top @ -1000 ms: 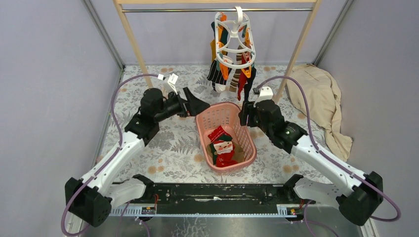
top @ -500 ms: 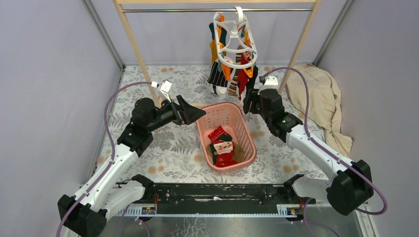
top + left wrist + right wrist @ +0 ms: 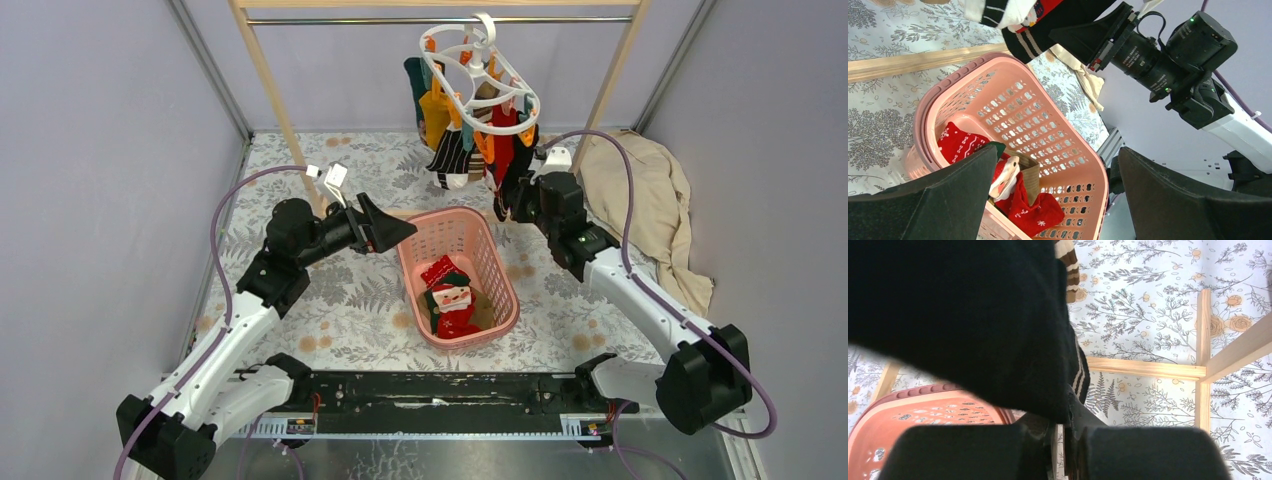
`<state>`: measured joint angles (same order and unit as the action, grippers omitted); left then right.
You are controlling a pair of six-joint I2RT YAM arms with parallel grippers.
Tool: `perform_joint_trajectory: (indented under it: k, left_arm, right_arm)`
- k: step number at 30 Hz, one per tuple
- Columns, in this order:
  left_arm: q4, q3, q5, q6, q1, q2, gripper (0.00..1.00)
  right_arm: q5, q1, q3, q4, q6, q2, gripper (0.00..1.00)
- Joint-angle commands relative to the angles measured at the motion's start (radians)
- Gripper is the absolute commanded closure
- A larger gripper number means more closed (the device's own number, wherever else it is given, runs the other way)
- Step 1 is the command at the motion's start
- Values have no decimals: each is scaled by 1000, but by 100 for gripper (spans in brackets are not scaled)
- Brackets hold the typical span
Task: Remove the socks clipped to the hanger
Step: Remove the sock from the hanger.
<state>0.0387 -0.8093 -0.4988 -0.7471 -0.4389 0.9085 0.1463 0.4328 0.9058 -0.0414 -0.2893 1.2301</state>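
The white hanger hangs tilted from the rack's rod, with several socks clipped under it. My right gripper is raised to the lowest hanging sock and is shut on that black sock, whose cuff runs down between the jaws of the right gripper. A brown-and-white striped sock hangs just behind. My left gripper stands wide open at the pink basket's left rim, nothing between the jaws of the left gripper. From the left wrist view the right gripper shows pinching the black sock.
A pink basket in the middle of the table holds red Santa-pattern socks and a brown one. The wooden rack's legs stand at the back. A beige cloth lies at the right.
My right gripper rose toward the hanger and closed on the black sock. The hanger swung and tilted. My left arm drew back and rose a little early on, then held still.
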Motion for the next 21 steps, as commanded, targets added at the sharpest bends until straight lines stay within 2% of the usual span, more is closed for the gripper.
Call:
perform_joint_trajectory:
  k: [1,3,13,21]
  left_arm:
    - [-19,-7,-23,0,-10,-18,1]
    - [-17,-9,-30,0,-12,-22,1]
    - [15,-49,-34,-1,-62,-32,1]
    - [18,-59,0,-20,-141,-50,1]
  right_arm:
    - [-11,-6,35,-7,20,-84,97]
    - [-18,-5,31,18,20,-120,100]
    - [-105,-5,12,191,-9,-318,100]
    - [-202,-5,81,331,-38,-444,100]
